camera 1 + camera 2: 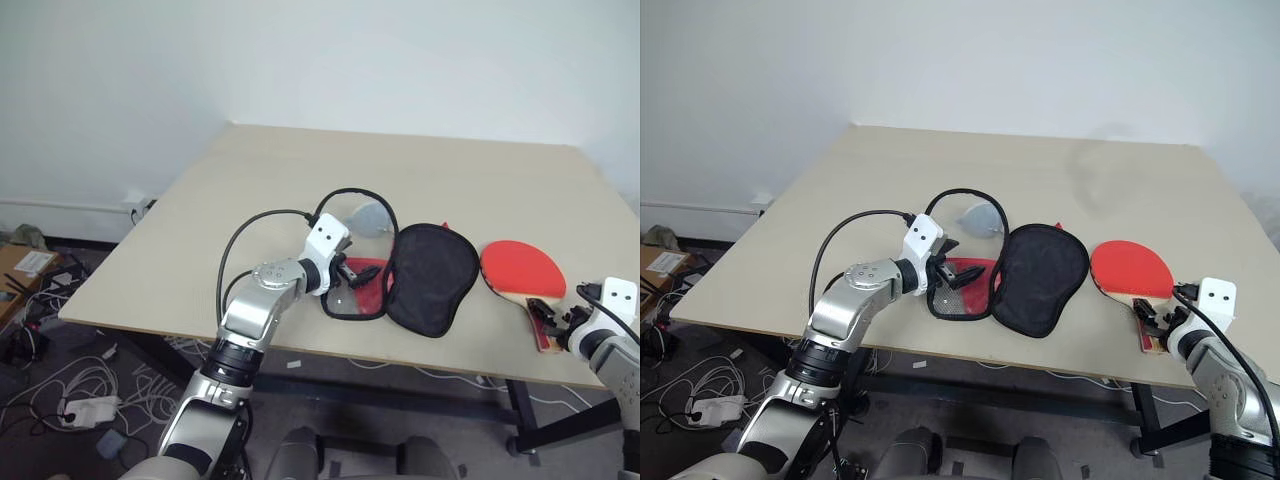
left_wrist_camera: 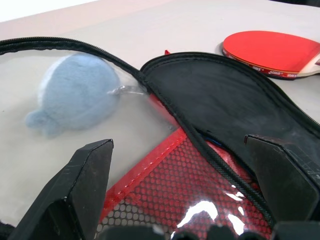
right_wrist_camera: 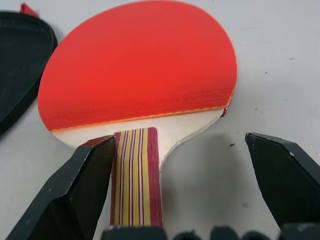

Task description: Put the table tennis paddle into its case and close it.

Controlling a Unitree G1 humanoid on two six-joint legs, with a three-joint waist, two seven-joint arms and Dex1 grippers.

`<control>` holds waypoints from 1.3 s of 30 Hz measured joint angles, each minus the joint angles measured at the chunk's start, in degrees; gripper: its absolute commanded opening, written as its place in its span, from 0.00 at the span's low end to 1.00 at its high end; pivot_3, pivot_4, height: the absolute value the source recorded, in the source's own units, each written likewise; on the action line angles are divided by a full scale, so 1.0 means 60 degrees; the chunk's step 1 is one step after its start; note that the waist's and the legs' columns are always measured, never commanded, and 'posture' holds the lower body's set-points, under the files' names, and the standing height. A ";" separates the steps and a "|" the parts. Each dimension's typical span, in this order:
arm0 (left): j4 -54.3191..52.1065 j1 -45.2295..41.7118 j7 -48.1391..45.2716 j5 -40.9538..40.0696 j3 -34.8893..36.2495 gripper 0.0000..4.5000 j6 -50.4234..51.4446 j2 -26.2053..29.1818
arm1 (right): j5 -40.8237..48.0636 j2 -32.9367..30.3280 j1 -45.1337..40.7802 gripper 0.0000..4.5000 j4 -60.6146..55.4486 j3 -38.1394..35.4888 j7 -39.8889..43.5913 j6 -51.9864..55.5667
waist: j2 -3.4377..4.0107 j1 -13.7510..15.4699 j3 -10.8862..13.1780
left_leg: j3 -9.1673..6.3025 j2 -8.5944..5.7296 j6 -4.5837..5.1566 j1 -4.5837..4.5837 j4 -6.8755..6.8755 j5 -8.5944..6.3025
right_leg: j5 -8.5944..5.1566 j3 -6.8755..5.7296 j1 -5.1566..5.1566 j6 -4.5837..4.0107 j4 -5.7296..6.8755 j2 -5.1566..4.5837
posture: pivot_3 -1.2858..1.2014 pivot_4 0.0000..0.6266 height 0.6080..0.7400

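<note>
case: the case [image 1: 420, 275] lies unzipped and spread flat near the front edge of the worktop [image 1: 300, 170], its black-lined half to the right and the half with the clear panel and red mesh to the left; lying open like this, I judge it ready to receive the bat.

paddle: the table tennis paddle [image 1: 522, 270] lies flat, red face up, just beside the case at its 3 o'clock, not yet inside; its striped wooden handle points back toward the worktop's front edge, which suits a grab from the robot's side.

ball-like thing: a small grey-blue soft thing [image 2: 75, 92] sits at the case's 11 o'clock, seen through the clear panel; whether it is under the panel or just behind it I cannot tell.

left gripper: the left gripper [image 2: 185, 195] hovers low over the mesh-and-clear half, jaws spread wide and holding nothing; likely placed to pin or lift that flap while the bat goes in.

right gripper: the right gripper [image 3: 182, 185] has its jaws wide apart, one on each side of the handle, one finger [image 3: 75, 185] close beside it; nothing is gripped yet. This looks like the lead-in to closing on the handle.

left arm pose: reaches forward across the middle, forearm angled toward 1 o'clock, wrist tipped slightly down at the case.

right arm pose: held out wide at the worktop's front right corner, wrist pitched down along the handle.
</note>
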 measured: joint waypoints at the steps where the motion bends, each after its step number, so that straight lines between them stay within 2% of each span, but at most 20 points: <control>1: 0.0000 0.0000 0.0000 0.0005 -0.0003 1.00 0.0000 0.0002 | 0.0003 -0.0004 -0.0037 1.00 -0.0002 0.0003 0.0000 0.0093 | -0.0006 0.0000 0.0003 | 0.0000 0.0000 0.0000 0.0000 0.0001 0.0000 | 0.0000 0.0000 0.0001 0.0000 0.0000 0.0000 | 0.52 0.00 0.61; 17: 0.0205 0.0001 0.0034 0.0082 -0.0029 1.00 -0.0014 0.0011 | -0.0201 -0.0095 -0.0104 1.00 -0.0484 0.0322 0.0379 0.0980 | -0.0043 -0.0002 0.0010 | -0.0001 0.0000 0.0000 0.0001 0.0009 0.0000 | 0.0001 0.0000 0.0007 0.0000 0.0002 0.0000 | 0.52 0.00 0.61; 20: 0.0208 0.0001 0.0050 0.0084 -0.0060 1.00 -0.0019 -0.0007 | -0.0466 -0.0118 -0.0385 0.86 -0.0292 0.0555 0.0349 0.0985 | -0.0054 -0.0020 0.0013 | -0.0001 0.0000 -0.0001 0.0001 0.0013 -0.0001 | 0.0003 0.0000 0.0007 -0.0002 0.0003 0.0000 | 0.52 0.00 0.61; 24: 0.0214 0.0001 0.0073 0.0084 -0.0062 1.00 -0.0021 0.0006 | -0.0687 -0.0289 -0.0550 0.56 -0.0108 0.0873 0.0425 0.1077 | -0.0097 -0.0033 0.0007 | -0.0002 0.0000 -0.0001 0.0003 0.0016 -0.0001 | 0.0003 -0.0001 0.0011 -0.0002 0.0003 0.0000 | 0.52 0.00 0.61; 25: 0.0215 0.0001 0.0079 0.0084 -0.0062 1.00 -0.0021 -0.0001 | -0.0742 -0.0315 -0.0571 0.51 -0.0080 0.0940 0.0441 0.1102 | -0.0110 -0.0038 0.0005 | -0.0003 0.0001 -0.0001 0.0003 0.0021 -0.0001 | 0.0004 -0.0001 0.0011 -0.0002 0.0003 0.0000 | 0.52 0.00 0.61; 28: 0.0215 0.0002 0.0121 0.0083 -0.0060 1.00 -0.0023 0.0005 | -0.0943 -0.0401 -0.0797 0.51 0.0174 0.1161 0.0508 0.1258 | -0.0159 -0.0051 0.0007 | -0.0002 0.0001 -0.0001 0.0002 0.0031 -0.0001 | 0.0004 -0.0001 0.0015 -0.0003 -0.0004 0.0000 | 0.52 0.00 0.61; 36: 0.0214 0.0036 0.0245 0.0082 -0.0024 1.00 -0.0023 0.0095 | -0.1299 -0.0461 -0.1081 0.51 0.0481 0.1353 0.0599 0.1421 | -0.0158 -0.0030 0.0004 | -0.0007 0.0003 -0.0001 -0.0004 -0.0045 -0.0001 | 0.0021 -0.0035 0.0045 -0.0026 -0.0145 0.0000 | 0.52 0.00 0.61; 39: 0.0214 0.0044 0.0281 0.0078 -0.0022 1.00 -0.0022 0.0099 | -0.1312 -0.0434 -0.1183 0.40 0.0576 0.1342 0.0601 0.1470 | -0.0173 -0.0033 -0.0003 | -0.0008 0.0003 -0.0001 -0.0001 -0.0041 0.0000 | 0.0024 -0.0036 0.0047 -0.0025 -0.0142 0.0000 | 0.52 0.00 0.61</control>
